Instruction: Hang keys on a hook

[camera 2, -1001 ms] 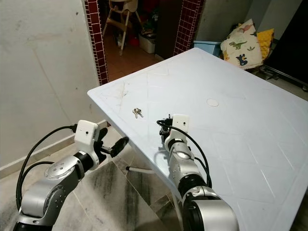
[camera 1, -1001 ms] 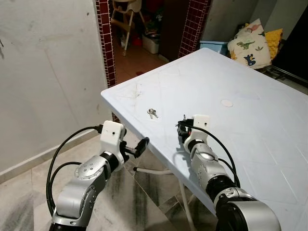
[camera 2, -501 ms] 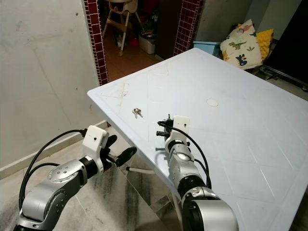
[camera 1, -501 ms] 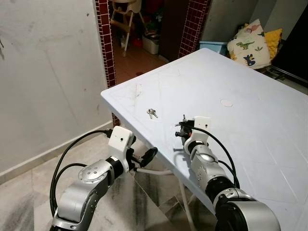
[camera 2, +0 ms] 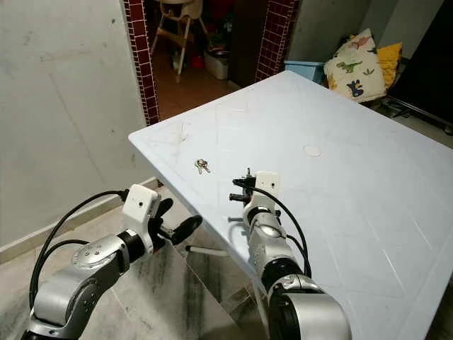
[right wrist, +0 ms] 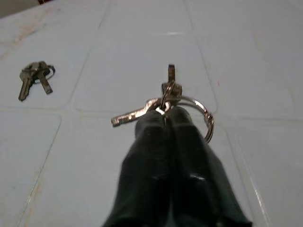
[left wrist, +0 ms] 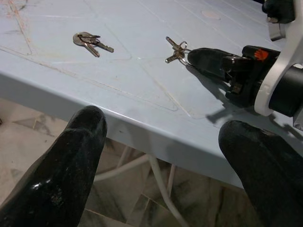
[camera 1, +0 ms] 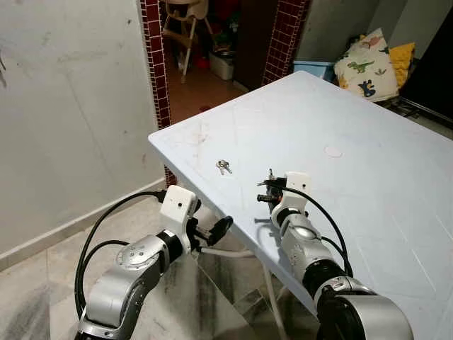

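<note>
**Over the table corner: keys pinched, no hook in sight**

Above the pale blue plastic table (camera 1: 368, 191), near its front edge, right gripper (right wrist: 166, 112) pressed together on the silver ring of a small bunch of metal keys (right wrist: 163, 101). Fingers fully closed, no gap between the two black pads; ring clamped at the very tips. Two keys sticking out ahead of the fingertips, one splayed sideways, one pointing straight on along the gripper's line. Bunch carried just clear of the tabletop (shadow directly beneath it in the left wrist view), not resting on it.

Second pair of brass-and-silver keys (camera 1: 224, 167) lying flat on the table, farther toward the corner, ahead and to the left of the held bunch, well apart from it. Untouched by either arm.

Left gripper (left wrist: 163, 137) above and outside the table edge, fingers spread wide, holding nothing, aimed at the edge and at the right gripper's load. Nearer of the two to the loose pair, but outside the rim.

No hook identifiable anywhere; bare plastered wall (camera 1: 64, 106) to the left, tiled doorway (camera 1: 212, 49) beyond. Judged: grasp done, carry to the hook not begun. Next move likely hinges on presenting the ring's open loop (not the key blades) toward the hook; thin tip-pinch could let the bunch swing or slip.
</note>
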